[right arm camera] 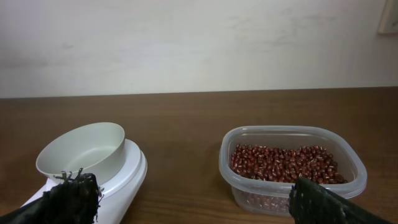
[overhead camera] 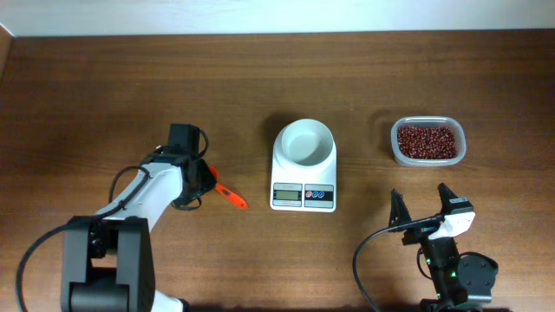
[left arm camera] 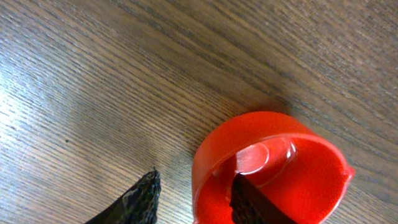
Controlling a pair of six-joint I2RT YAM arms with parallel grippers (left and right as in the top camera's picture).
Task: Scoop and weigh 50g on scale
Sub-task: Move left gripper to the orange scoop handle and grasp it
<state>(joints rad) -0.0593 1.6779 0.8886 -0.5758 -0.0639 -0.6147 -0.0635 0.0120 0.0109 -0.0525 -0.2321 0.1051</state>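
Left gripper [left arm camera: 194, 183]: half-narrowed, astride scoop [left arm camera: 298, 168] cup wall, outer finger [left arm camera: 140, 199] clear of it; handle running off toward scale [overhead camera: 303, 177].

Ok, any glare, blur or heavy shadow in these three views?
Overhead: even light, sharp, a soft shadow beside the scale. Left wrist: red scoop soft at close range, bright glare patch inside it. Right wrist: tool fingers dark and blurred; beans clear.
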